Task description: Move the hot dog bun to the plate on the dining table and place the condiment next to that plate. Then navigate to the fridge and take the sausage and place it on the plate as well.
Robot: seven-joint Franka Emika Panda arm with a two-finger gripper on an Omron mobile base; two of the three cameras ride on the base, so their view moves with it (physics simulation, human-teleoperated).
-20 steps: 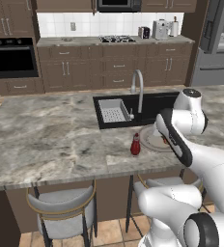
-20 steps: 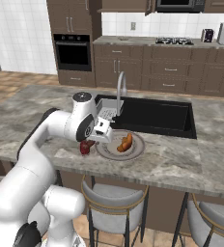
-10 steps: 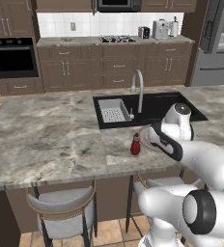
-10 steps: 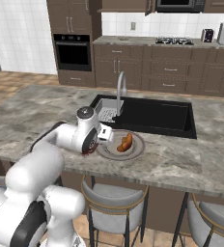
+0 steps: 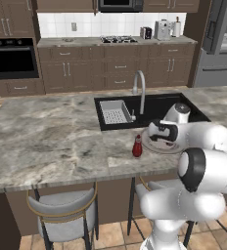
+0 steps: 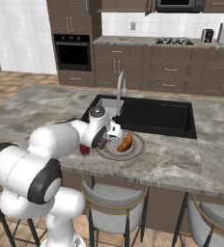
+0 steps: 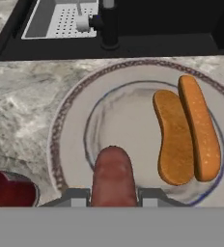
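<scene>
Dark-red sausage (image 7: 113,174) clenched in the jaws above the plate (image 7: 75,120), apparently not touching; hot dog bun (image 7: 186,136) lies on it, condiment (image 5: 137,146) beside.

bare plate (image 7: 75,120) left half, hot dog bun (image 7: 186,137) filling right

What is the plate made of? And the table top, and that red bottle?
The plate looks like glazed ceramic: smooth grey with a soft sheen and patterned rim. The table top looks like polished marble, grey-beige with darker veins. The red bottle seems plastic, plain and glossy, though that's a guess.
</scene>
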